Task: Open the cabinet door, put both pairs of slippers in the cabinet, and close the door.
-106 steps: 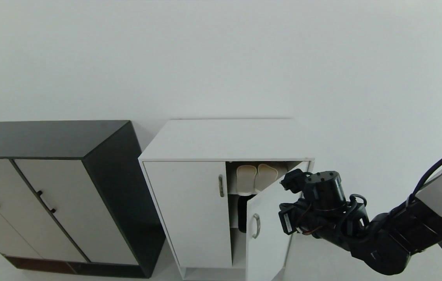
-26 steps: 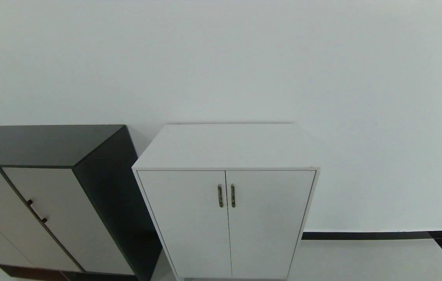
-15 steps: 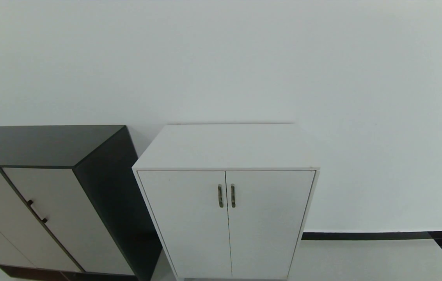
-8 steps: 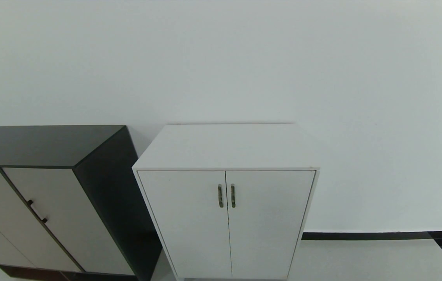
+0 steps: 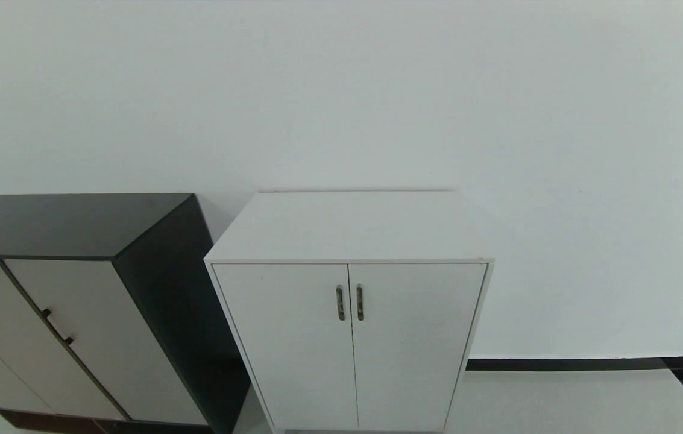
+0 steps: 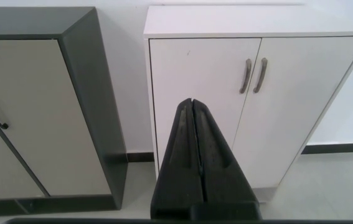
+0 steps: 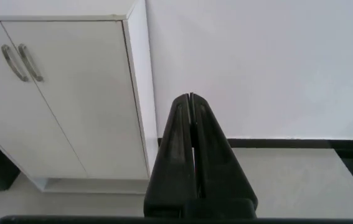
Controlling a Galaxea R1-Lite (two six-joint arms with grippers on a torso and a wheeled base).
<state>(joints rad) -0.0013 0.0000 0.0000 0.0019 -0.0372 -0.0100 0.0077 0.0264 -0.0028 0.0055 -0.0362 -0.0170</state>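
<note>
Nearest to me, the left gripper was fully closed, its two black fingers pressed together along a thin seam with nothing between them and touching nothing. The right gripper was the same: fingers pinched flat against each other, empty, hanging in free air. Both sat well back from the furniture, the left one facing the left door of the white cabinet and the right one facing the wall just past that cabinet's right front edge. Pale floor lay open below and beyond the right gripper, running to a black baseboard at the foot of the wall, so there was room to move on that side. On the other side a dark cabinet with grey doors stood just beside the white one, with only a narrow gap between them. Both white doors were flush and shut, the right door meeting the left at a fine centre line with the two metal handles upright side by side. About seven seconds earlier that right door had stood ajar, with a pale pair of slippers on the upper shelf behind it and my right arm at its edge. Since then the door had closed over them, the arm had left the head view, and that view had shifted slightly. The right gripper was still moving slowly.
</note>
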